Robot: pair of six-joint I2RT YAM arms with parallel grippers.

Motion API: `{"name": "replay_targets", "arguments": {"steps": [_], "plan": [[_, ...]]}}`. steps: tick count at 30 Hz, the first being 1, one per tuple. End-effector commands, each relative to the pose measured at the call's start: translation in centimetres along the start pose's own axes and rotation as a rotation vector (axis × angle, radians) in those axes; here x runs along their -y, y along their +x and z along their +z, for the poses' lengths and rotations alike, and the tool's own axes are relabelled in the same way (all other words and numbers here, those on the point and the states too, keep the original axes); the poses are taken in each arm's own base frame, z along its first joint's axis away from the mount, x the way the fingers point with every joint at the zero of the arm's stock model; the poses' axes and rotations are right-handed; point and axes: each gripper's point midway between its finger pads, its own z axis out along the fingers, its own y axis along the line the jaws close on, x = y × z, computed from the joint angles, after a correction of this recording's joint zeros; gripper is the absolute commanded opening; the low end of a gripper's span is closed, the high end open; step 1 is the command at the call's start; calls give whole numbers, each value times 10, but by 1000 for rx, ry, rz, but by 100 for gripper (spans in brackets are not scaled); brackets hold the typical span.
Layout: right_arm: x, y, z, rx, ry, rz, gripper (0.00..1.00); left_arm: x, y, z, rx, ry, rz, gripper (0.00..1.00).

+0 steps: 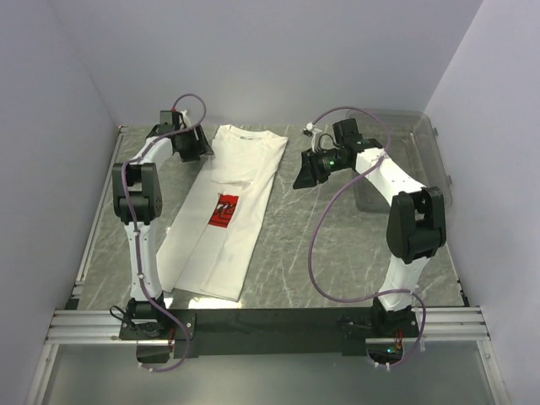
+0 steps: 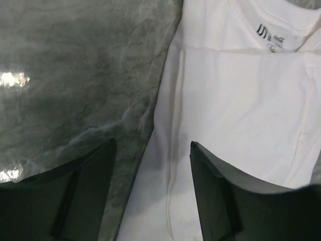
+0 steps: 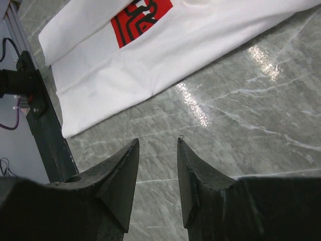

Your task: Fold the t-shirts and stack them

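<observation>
Shirt position: one white t-shirt (image 1: 224, 211) lies flat on the grey marbled desk (image 1: 329, 245), left of centre. It forms a long strip, with the collar (image 1: 239, 135) toward 12 o'clock and the hem slanting toward 7 o'clock. The red print (image 1: 224, 209) faces up at mid-length. In the left wrist view a neck label (image 2: 271, 37) shows inside the collar, and a folded layer of cloth crosses just below it.

Container: a clear grey plastic bin (image 1: 424, 156) stands at 2 o'clock, against the right wall and well apart from the shirt. The right arm crosses in front of it. What it holds cannot be told from this view.

Left pincer (image 2: 153, 145): at 11 o'clock, beside the collar end of the shirt. Its jaws are spread, one finger over bare desk and the other over cloth, straddling the shirt's edge. Nothing is gripped. Whether the tips touch the cloth cannot be told.

Right pincer (image 3: 157, 143): near 1 o'clock, between shirt and bin, over bare desk. Its jaws are parted with a narrow gap and hold nothing. Its camera sees the hem end of the shirt and the black rail (image 3: 47, 135) at the desk's near edge.
</observation>
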Motion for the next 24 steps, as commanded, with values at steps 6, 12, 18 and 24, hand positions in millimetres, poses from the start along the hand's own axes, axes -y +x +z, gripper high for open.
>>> {"name": "replay_targets", "arguments": {"steps": [6, 12, 18, 24], "plan": [[-3, -17, -14, 63, -8, -16, 44, 20, 17, 18, -80, 97, 26, 63], [2, -20, -14, 64, -2, -4, 44, 24, 32, 28, -122, 88, 24, 43], [3, -19, -13, 62, -5, 2, 44, -2, 25, 20, -87, -23, -51, 2], [4, -17, -12, 61, -9, 3, 44, -36, 10, -10, -8, -97, -148, 1]]}}
